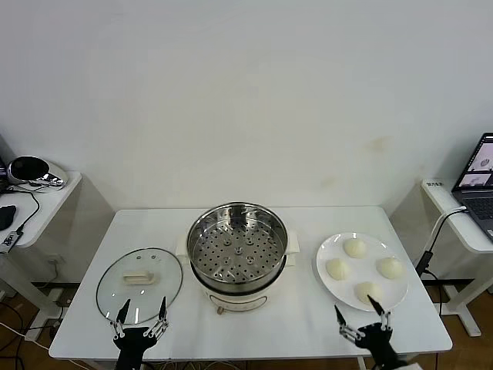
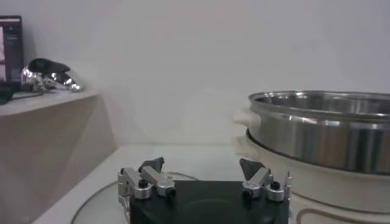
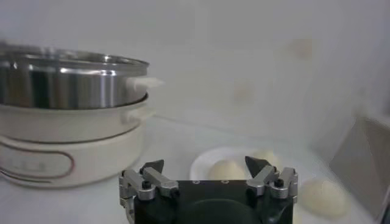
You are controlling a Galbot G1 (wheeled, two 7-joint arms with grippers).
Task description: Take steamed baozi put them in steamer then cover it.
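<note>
Head view shows a white worktop (image 1: 254, 331) with the steamer (image 1: 237, 254) at its middle, lid off, its perforated steel tray bare. On the robot's left of the steamer lies the glass lid (image 1: 139, 284), flat on the worktop with its cream handle up. On the right sits a white plate (image 1: 327, 281) carrying the four steamed baozi (image 1: 355, 247), set apart from one another in a ring. Both arms hover well above the worktop at the near edge. The left end effector (image 1: 142, 311) hangs higher than the lid's near rim with its fingers spread wide, holding nothing and touching nothing. The right end effector (image 1: 360, 314) is at the plate's near edge, higher than the nearest bun, its fingers likewise spread wide and empty. Right wrist view shows the steamer's cream base beside the plate, with buns beyond the dark fingertips (image 3: 256, 164).
</note>
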